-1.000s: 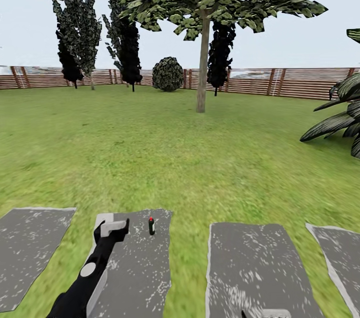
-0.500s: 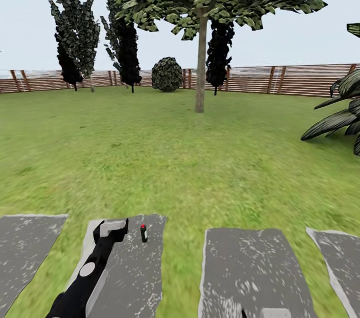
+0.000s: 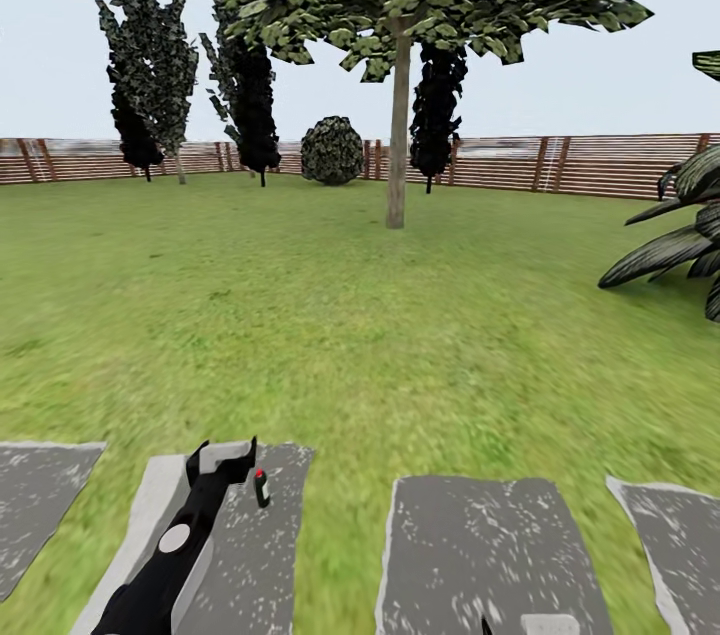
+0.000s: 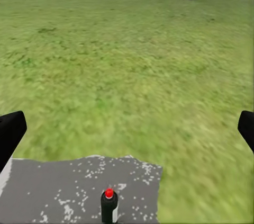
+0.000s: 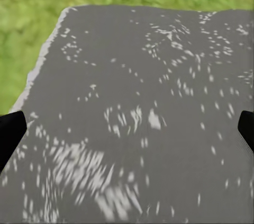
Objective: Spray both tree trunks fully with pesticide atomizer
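Observation:
The pesticide atomizer (image 3: 261, 487), a small black bottle with a red tip, stands upright on a grey paving slab (image 3: 270, 555). My left gripper (image 3: 226, 451) hovers just left of it, open and empty. The left wrist view has the atomizer (image 4: 109, 206) near and low between the wide-apart fingers (image 4: 11, 131). A tall tree with a straight beige-grey trunk (image 3: 398, 135) rises far ahead on the lawn (image 3: 350, 315). My right gripper (image 5: 127, 128) is open above another slab (image 5: 137, 107); its tip (image 3: 515, 627) peeks in at the head view's lower edge.
Several grey slabs (image 3: 480, 555) lie in a row on the grass. A brown slat fence (image 3: 600, 165) closes the far side, with dark narrow trees (image 3: 150, 45) and a round bush (image 3: 333, 150) before it. A broad-leaved plant (image 3: 680, 245) juts in at the right.
The camera has moved, shifting the slabs left and down in the picture. The atomizer now stands closer to my left gripper. Both grippers stay open.

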Robot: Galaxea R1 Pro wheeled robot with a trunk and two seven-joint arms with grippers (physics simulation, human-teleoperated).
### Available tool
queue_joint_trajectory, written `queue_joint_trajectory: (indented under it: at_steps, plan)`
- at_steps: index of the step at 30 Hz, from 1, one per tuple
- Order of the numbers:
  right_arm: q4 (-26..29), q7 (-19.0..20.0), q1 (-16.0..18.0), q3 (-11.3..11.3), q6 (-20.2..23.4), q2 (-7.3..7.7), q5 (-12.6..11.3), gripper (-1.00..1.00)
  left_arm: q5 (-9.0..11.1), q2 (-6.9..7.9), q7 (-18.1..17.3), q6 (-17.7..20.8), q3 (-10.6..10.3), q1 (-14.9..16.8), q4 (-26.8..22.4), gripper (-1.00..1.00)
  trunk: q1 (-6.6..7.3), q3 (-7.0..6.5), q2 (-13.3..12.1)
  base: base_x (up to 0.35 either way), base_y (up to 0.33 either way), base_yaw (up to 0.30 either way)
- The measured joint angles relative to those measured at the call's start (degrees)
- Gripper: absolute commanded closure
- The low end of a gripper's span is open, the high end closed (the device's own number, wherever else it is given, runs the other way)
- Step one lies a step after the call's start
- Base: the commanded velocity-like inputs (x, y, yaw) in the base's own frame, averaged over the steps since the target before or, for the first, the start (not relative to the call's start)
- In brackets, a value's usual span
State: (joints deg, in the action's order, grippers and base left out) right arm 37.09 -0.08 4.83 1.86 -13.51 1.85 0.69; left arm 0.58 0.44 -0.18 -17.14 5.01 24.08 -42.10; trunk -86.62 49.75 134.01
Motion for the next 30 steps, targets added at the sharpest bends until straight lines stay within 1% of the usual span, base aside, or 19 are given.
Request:
queue_joint_trajectory:
  at_steps: [3,10,17,30]
  plan:
    - [0.0,0.0,0.0,0.0,0.0,0.0,0.0,-1.0,0.0,0.0,0.0,0.0,0.0,0.0,0.0,-1.0,0.0,0.0,0.0,0.265,-0.009,0.0]
    - [0.0,-0.1,0.0,0.2,0.0,-0.01,0.0,-1.0,0.0,0.0,0.0,0.0,0.0,0.0,0.1,-1.0,0.0,0.0,0.0,0.086,-0.001,0.0]
    - [0.0,-0.1,0.0,0.3,0.0,-0.01,0.0,-1.0,0.0,0.0,0.1,0.0,0.1,0.0,0.1,-1.0,0.0,0.0,0.0,0.254,0.0,0.0]
    - [0.0,0.0,0.0,0.4,0.0,0.07,-0.4,-1.0,-0.1,0.0,0.0,0.0,0.1,0.0,0.1,-1.0,0.0,0.04,0.0,0.021,0.0,0.0]
